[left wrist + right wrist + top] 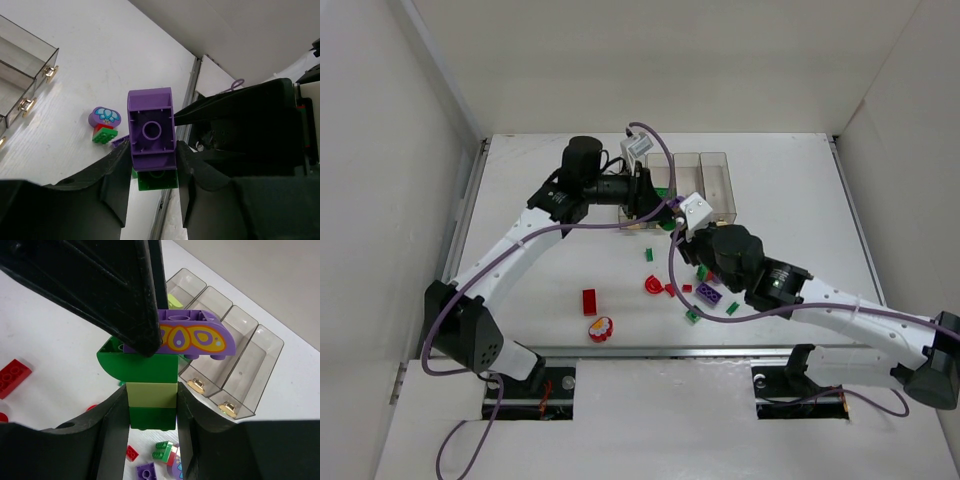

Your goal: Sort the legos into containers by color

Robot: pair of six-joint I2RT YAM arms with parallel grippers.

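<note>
Left claw (pixel 152 160) clamps the purple piece (pixel 151 127) at twelve o'clock atop the green stack (pixel 150 367) (right claw (pixel 151 407) pinching it); long axis vertical.

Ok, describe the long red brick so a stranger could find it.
On the white table, look between the left arm and the scattered legos. The red brick lies there near the front edge. Unlike the rounded patterned piece beside it, it's plain and rectangular.

containers (pixel 30 55) cut off at left edge, lego stack (pixel 159 181) mostly hidden behind purple brick (pixel 151 127)
</note>
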